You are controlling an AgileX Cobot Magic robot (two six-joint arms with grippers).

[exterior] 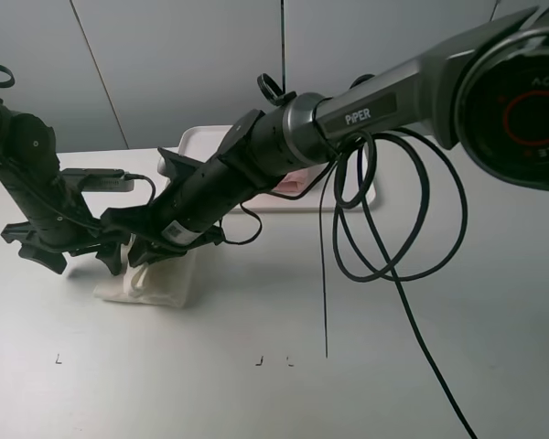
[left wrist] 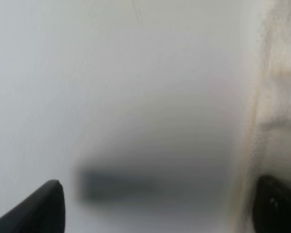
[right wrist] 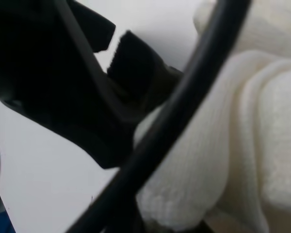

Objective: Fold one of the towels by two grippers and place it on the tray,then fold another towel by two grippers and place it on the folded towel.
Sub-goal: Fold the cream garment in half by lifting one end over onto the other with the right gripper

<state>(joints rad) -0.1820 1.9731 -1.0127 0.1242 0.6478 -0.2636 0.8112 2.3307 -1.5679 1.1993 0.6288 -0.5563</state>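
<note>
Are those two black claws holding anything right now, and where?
The right gripper pinches a bunched fold of the cream-white towel. The left gripper is open, holding nothing.

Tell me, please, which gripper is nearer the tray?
Right. The right gripper sits on the cream-white towel, in front of the tray; the left gripper stands open farther out, at the towel's left edge.

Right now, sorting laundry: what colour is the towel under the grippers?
Cream-white towel, clearest in the right wrist view.

Both claws, left (exterior: 69, 249) and right (exterior: 146, 249), meet at the bunched cream-white towel (exterior: 156, 283), the right seemingly pinching it.
</note>
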